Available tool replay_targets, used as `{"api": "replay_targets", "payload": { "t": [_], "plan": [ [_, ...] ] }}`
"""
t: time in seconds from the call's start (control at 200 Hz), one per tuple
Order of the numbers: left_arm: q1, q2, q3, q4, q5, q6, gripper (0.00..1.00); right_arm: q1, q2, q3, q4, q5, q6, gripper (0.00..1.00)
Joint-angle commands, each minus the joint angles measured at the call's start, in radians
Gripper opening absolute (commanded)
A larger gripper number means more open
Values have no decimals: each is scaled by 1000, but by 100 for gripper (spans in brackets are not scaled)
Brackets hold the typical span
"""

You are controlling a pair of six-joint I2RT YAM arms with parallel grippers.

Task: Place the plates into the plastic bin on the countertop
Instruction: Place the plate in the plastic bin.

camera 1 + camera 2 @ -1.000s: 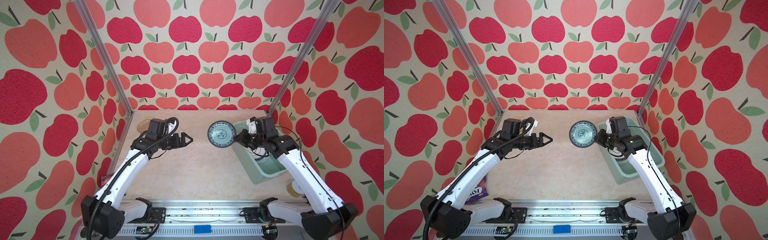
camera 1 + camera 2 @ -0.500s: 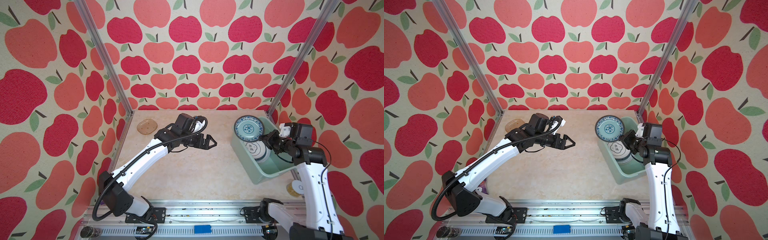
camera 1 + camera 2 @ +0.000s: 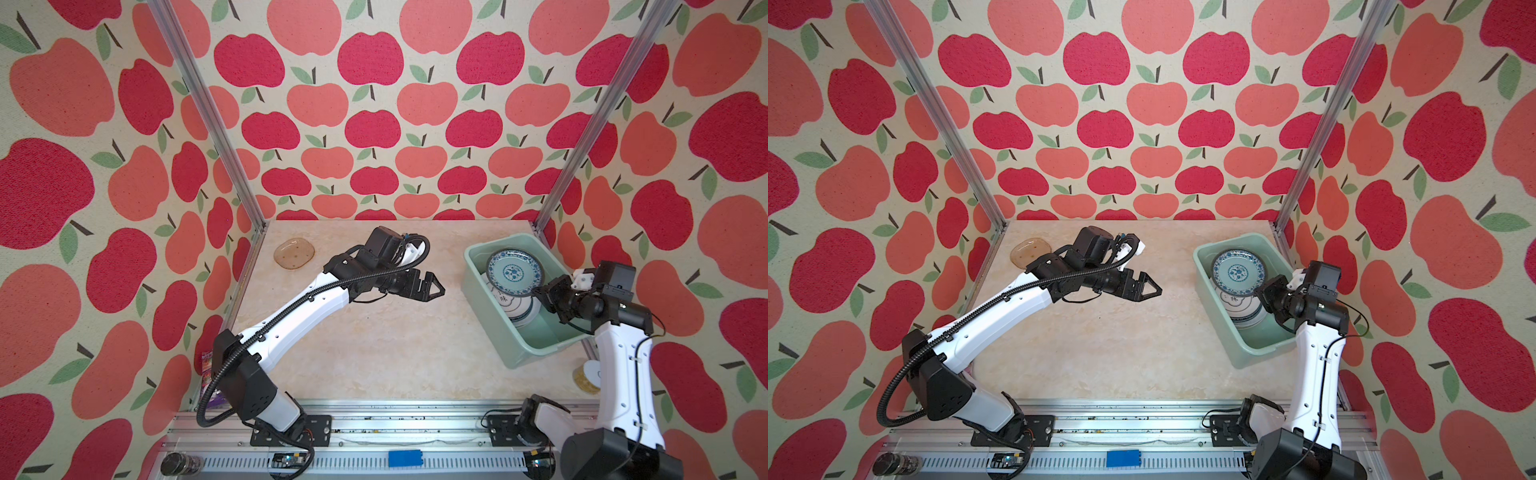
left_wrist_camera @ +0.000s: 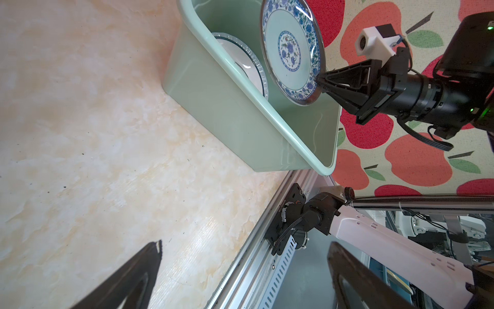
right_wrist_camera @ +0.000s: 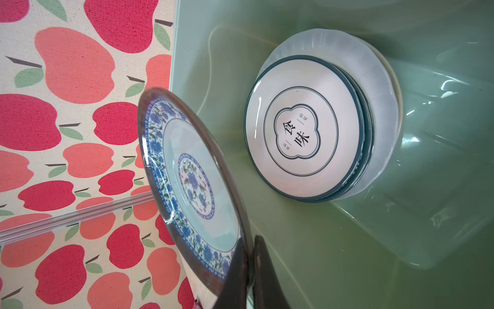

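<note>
Beige countertop [image 3: 374,340]. Right gripper [image 3: 538,291] clamped on teal plate [image 3: 515,273] rim, held tilted over plastic bin [image 3: 494,328], above stacked plates [image 3: 513,309] inside. Left gripper [image 3: 436,286] spread wide, empty, near bin. Amber plate [image 3: 294,253] well apart from bin. Risk: slip from edge-only pinch; chipping on stack if dropped tilted.

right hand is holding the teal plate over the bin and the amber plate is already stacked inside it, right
Not quite. The right hand does hold the teal plate over the bin, but the amber plate is not inside it: it lies on the countertop by the far left corner, as both top views show.
</note>
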Motion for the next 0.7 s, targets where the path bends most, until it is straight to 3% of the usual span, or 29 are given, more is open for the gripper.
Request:
{"api": "replay_targets", "payload": {
  "t": [0.0,0.695],
  "plan": [
    [0,21,38,-28,-14,24,100,-8,17,-25,19,20,-48,0],
    [17,103,125,-73,3,55,99,-51,151,-87,88,106,-125,0]
  ]
}}
